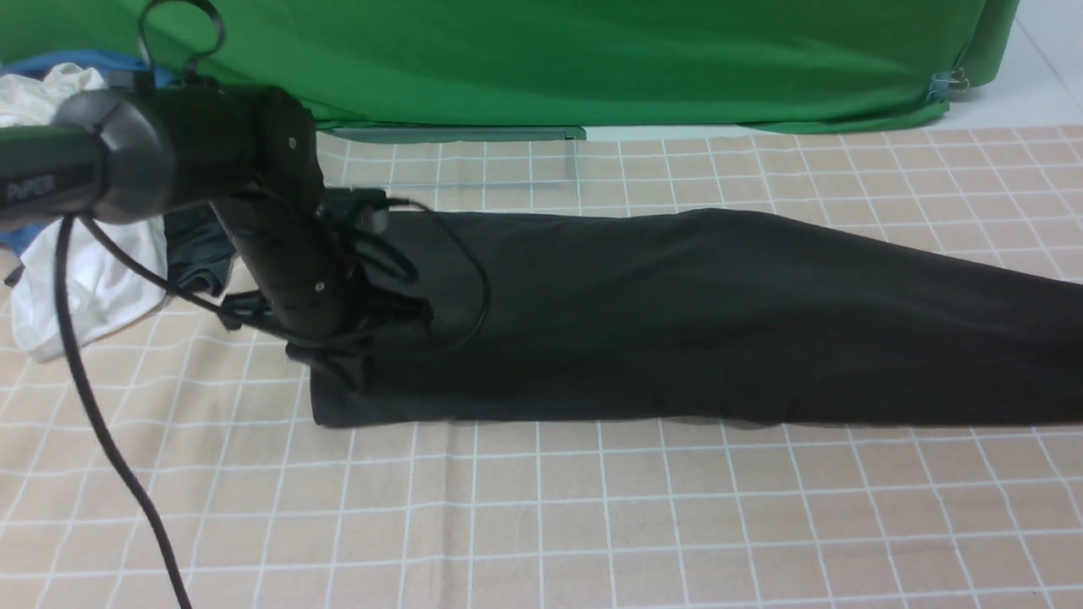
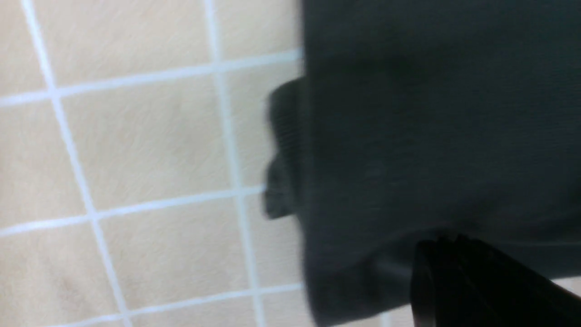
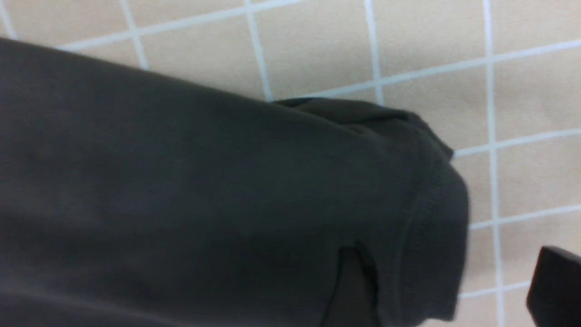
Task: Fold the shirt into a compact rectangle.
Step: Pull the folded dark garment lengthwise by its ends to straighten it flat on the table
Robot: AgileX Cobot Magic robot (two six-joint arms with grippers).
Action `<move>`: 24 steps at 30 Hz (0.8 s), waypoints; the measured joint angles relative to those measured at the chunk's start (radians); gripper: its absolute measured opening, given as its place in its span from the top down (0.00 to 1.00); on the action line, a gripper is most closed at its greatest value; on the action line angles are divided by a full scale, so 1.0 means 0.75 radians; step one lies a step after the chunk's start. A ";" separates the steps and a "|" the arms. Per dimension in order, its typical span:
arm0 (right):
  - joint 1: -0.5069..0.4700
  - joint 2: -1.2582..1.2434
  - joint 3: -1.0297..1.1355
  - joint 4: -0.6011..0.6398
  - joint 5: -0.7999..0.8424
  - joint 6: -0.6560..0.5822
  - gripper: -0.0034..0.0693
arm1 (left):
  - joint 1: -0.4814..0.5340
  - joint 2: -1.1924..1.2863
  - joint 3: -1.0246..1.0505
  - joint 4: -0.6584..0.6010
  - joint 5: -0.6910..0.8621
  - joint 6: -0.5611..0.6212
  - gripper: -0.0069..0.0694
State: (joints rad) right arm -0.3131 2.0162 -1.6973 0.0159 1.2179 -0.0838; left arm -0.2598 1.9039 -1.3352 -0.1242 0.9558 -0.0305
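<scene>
The large charcoal-black cotton T-shirt [image 1: 694,313] lay on the beige white-checked tablecloth [image 1: 541,507] as one long, narrow band, so the lengthwise folds looked done. The left gripper [image 2: 438,254] had its fingers pressed together, apparently pinching the band's end. The right gripper [image 3: 449,268] had its fingers [image 3: 556,286] spread, the other end's stitched edge loose between them. By my judgement, the crosswise folds into a short rectangle were not yet made. Beyond the left fingers sat a crumpled white garment [image 1: 85,279]

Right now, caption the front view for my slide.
Left pincer grips end of charcoal-black cotton shirt on checked beige tablecloth.
</scene>
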 joint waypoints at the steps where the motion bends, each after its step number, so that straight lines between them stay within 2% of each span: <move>1: 0.000 0.000 0.000 0.028 0.000 -0.005 0.24 | 0.000 -0.027 0.000 -0.012 -0.024 0.008 0.88; 5: 0.000 0.000 0.000 0.077 -0.001 -0.028 0.23 | 0.013 -0.088 0.000 -0.020 -0.108 0.010 0.88; 8: -0.002 0.000 0.000 0.082 -0.001 -0.034 0.16 | 0.069 -0.048 -0.001 -0.021 -0.152 0.010 0.88; 13: -0.003 0.000 0.000 0.077 -0.001 -0.034 0.07 | 0.145 0.087 -0.001 -0.021 -0.037 0.005 0.88; 24: -0.010 0.018 0.001 0.060 -0.001 -0.032 0.06 | 0.163 0.032 0.000 -0.021 0.032 0.012 0.88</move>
State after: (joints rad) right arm -0.3209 2.0297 -1.6963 0.0609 1.2170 -0.1080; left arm -0.1375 1.9282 -1.3352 -0.1397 0.9798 -0.0218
